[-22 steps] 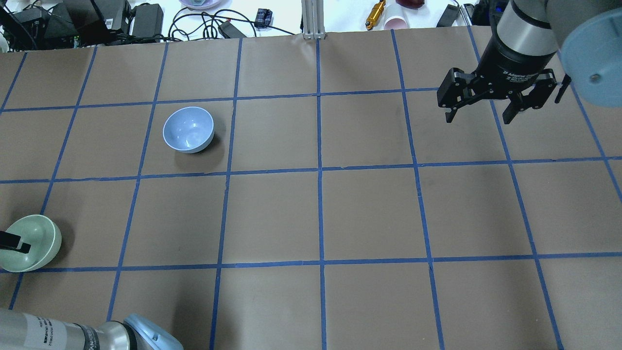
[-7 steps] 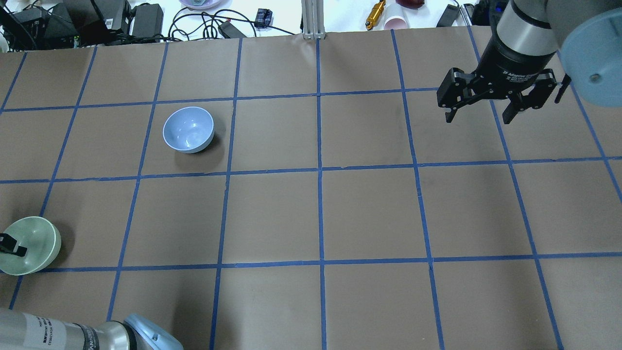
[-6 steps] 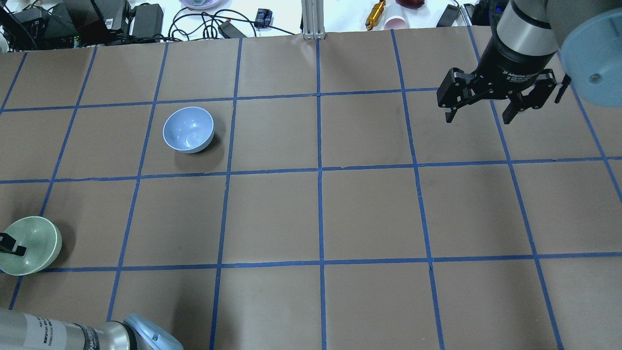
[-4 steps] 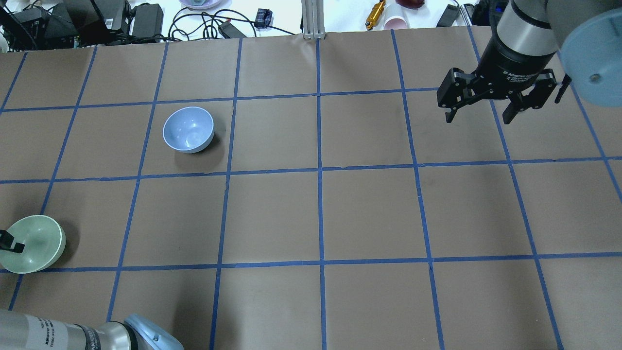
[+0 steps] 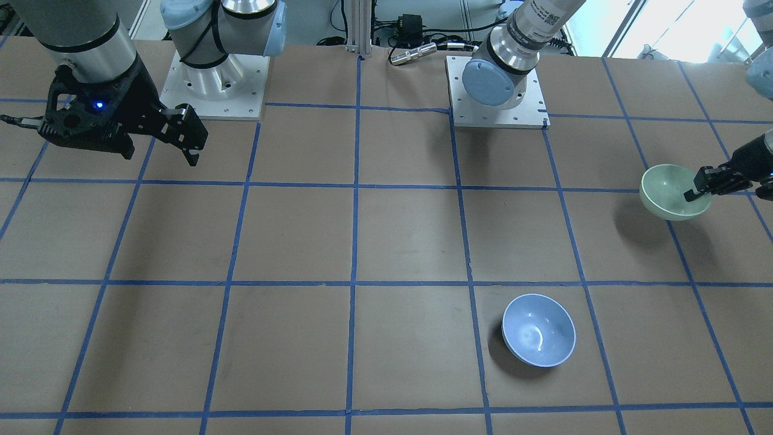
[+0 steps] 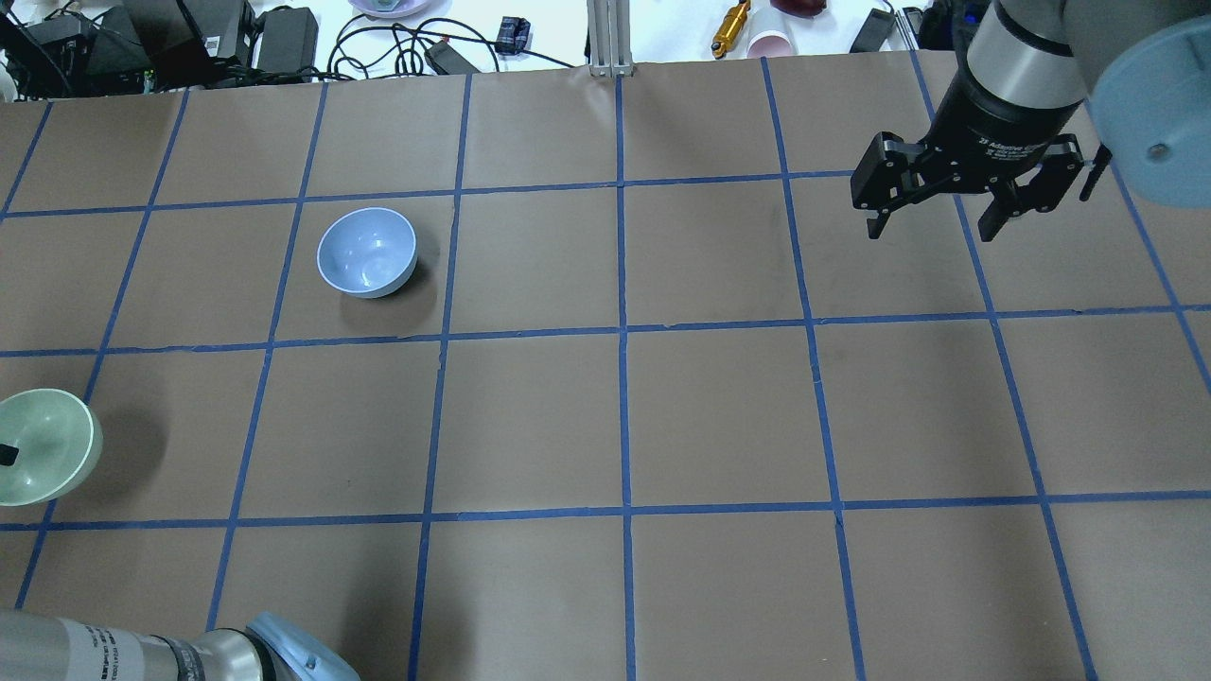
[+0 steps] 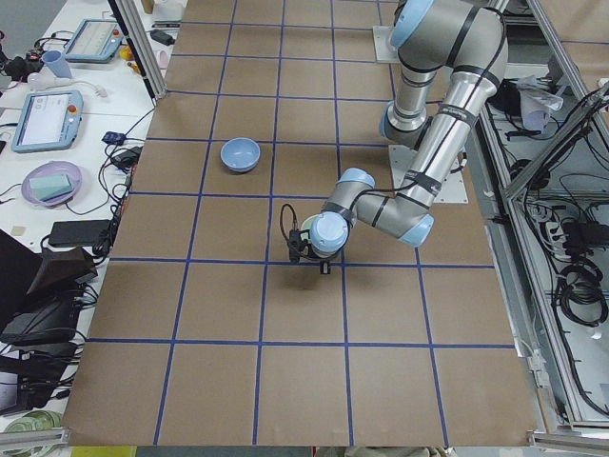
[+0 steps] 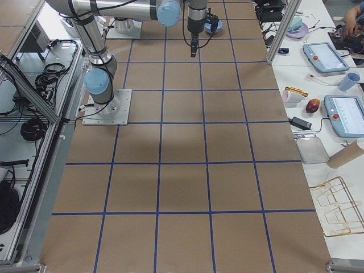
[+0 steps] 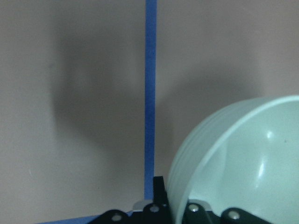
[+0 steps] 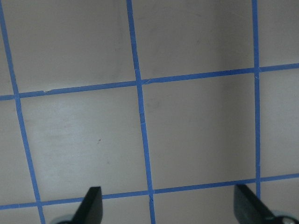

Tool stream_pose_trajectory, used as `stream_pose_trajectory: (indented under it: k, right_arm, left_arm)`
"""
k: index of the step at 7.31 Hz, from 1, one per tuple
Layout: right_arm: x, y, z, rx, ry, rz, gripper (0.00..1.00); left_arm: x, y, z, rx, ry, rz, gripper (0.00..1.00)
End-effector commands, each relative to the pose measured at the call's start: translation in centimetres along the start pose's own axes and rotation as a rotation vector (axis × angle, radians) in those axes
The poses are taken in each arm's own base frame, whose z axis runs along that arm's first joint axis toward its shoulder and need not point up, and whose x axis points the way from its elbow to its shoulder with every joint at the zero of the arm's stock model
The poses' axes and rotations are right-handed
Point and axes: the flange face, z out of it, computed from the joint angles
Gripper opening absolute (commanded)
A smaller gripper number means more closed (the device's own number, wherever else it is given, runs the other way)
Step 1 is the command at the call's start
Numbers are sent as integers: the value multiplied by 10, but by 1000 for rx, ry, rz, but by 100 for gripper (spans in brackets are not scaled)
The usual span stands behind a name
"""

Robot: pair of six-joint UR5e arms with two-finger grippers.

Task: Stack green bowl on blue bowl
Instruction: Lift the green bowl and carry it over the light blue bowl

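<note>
The pale mint-green bowl [image 6: 45, 448] hangs just above the table at the left edge of the top view, its shadow apart from it. My left gripper [image 5: 696, 192] is shut on the bowl's rim, one finger [image 6: 8, 455] inside the bowl. The left wrist view shows the green bowl [image 9: 243, 158] tilted, its rim between the jaws. The periwinkle-blue bowl [image 6: 366, 252] stands upright on the table, farther out and to the right of the green one; it also shows in the front view [image 5: 538, 330]. My right gripper [image 6: 932, 227] is open and empty, high over the far right.
The table is brown paper with a blue tape grid [image 6: 622, 331]. Cables, power bricks and small items [image 6: 284, 38] lie beyond the far edge. The two arm bases [image 5: 211, 84] stand at the robot's side. Open paper lies between the two bowls.
My left gripper has lifted the green bowl off the table and carried it a little farther out and to the left; its shadow has separated. The right arm and blue bowl have not moved.
</note>
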Motion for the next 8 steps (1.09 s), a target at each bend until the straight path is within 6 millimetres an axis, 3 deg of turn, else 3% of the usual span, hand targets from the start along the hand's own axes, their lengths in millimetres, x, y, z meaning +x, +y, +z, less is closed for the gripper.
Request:
stream_pose_trajectory:
  k: [1, 4, 6, 8]
  right_arm:
    - [0, 0, 0, 0, 0, 0, 100]
    - [0, 0, 0, 0, 0, 0, 100]
    - [0, 0, 0, 0, 0, 0, 100]
    - [0, 0, 0, 0, 0, 0, 100]
  left_arm:
    - [34, -29, -36, -6, -14, 2, 0]
    - [129, -97, -80, 12, -88, -16, 0]
    - [196, -143, -82, 10, -47, -110, 0]
    - [270, -181, -69, 36, 11, -227, 0]
